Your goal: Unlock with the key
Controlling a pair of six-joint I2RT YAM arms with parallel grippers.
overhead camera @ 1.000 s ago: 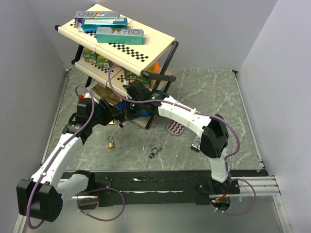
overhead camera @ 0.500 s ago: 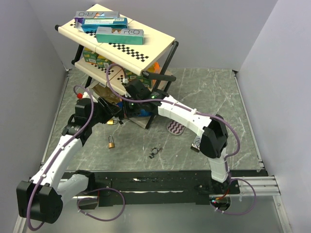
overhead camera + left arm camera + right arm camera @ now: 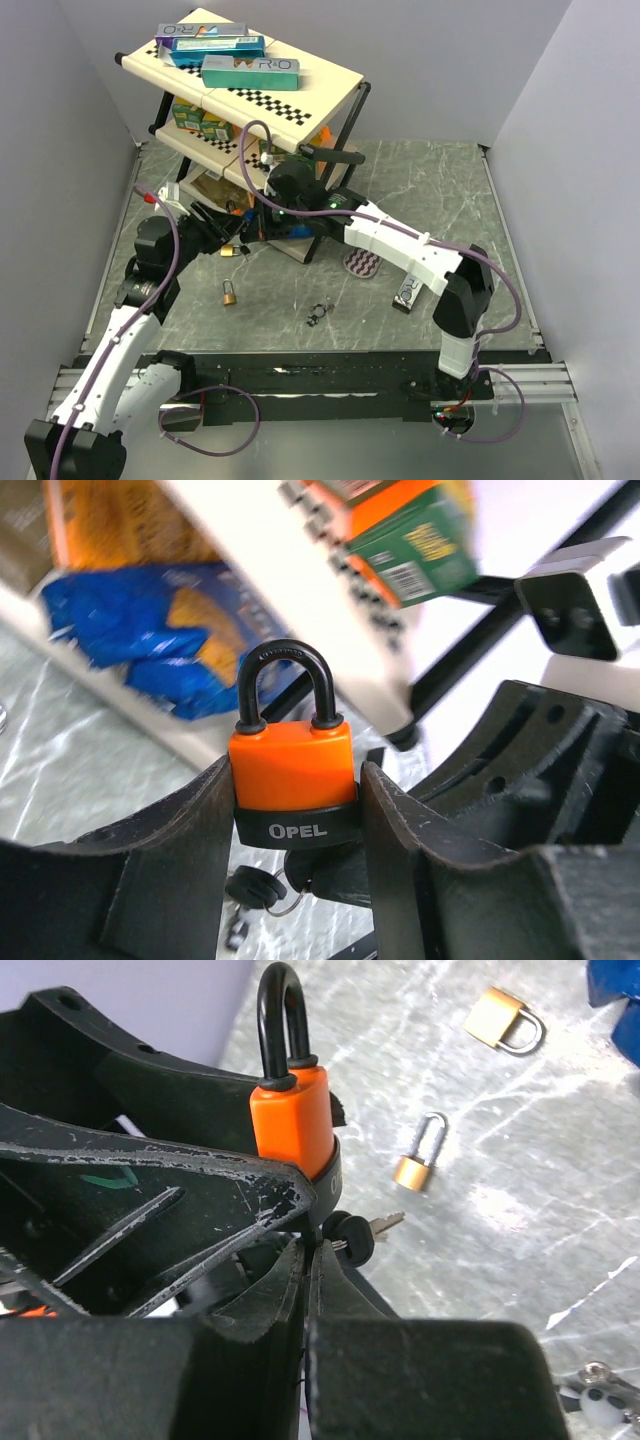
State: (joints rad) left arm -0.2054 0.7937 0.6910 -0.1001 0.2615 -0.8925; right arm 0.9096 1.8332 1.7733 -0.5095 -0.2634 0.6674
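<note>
My left gripper [image 3: 297, 780] is shut on an orange padlock [image 3: 292, 765] marked OPEL, with its black shackle closed and pointing up. A black-headed key [image 3: 305, 870] sits in the lock's underside, and a spare key [image 3: 255, 888] hangs from its ring. My right gripper [image 3: 310, 1248] is shut on that key just under the padlock [image 3: 292, 1120]; the spare key [image 3: 375, 1228] sticks out beside the fingers. In the top view the two grippers, left [image 3: 228, 242] and right [image 3: 258, 228], meet in front of the rack.
A tilted shelf rack [image 3: 300, 95] with boxes stands right behind the grippers. A brass padlock [image 3: 230, 294], a key bunch [image 3: 318, 314], a patterned disc [image 3: 365, 265] and a small box [image 3: 405, 295] lie on the table. Two brass padlocks, one far [image 3: 505, 1020] and one near [image 3: 420, 1155], show below the right wrist.
Both grippers, still joined at the padlock, have risen a little. The left arm's elbow swung out left and the right arm stretched further. The rack moved slightly.
</note>
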